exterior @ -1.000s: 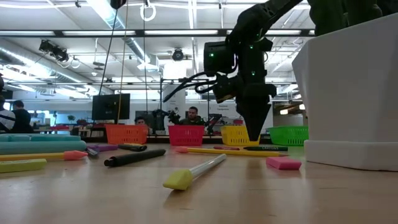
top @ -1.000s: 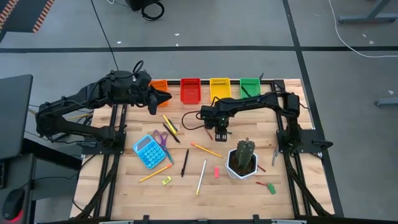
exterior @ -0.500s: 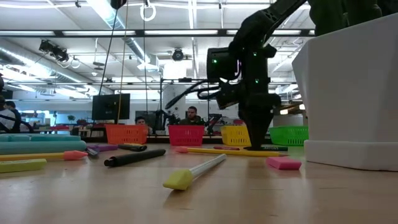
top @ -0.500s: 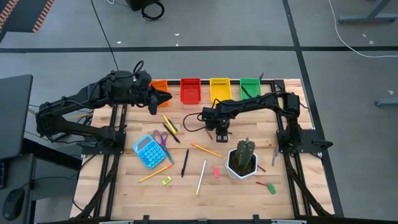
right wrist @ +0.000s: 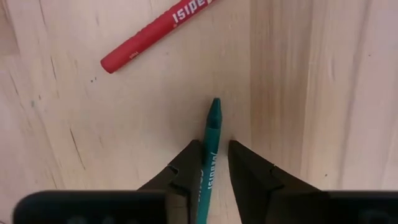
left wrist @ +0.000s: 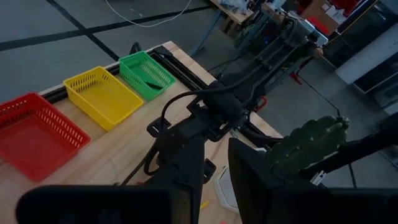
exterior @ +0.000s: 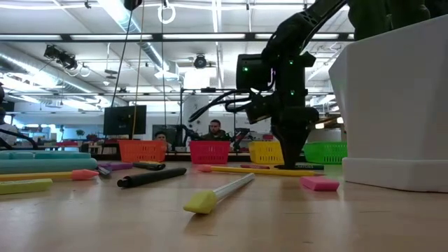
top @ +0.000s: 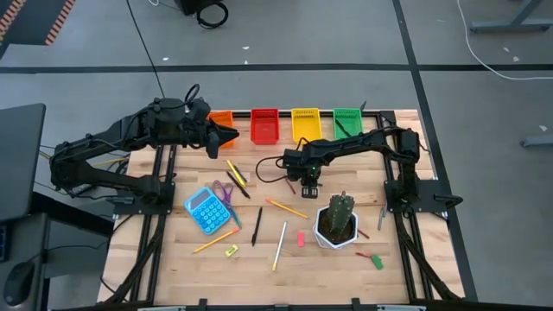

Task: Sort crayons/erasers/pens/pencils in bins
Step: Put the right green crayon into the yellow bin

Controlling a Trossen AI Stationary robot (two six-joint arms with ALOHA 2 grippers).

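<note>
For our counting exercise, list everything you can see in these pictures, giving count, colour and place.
Bins: four; orange, red, yellow, green; row at far edge.
Calculator: one, blue, left-centre.
Scissors: one, purple, beside Calculator.
Cactus pot: one, white, right of centre.
Pencils: about three, yellow and pale, mid-table.
Pens: about three, black and yellow, mid-table.
Green crayon: one, mid-table.
Red crayon: one, near Green crayon.
Pink eraser: one, left of Cactus pot.
People: at least two, room behind.
Left end effector: open, by Bins.
Right end effector: open, astride Green crayon.
</note>
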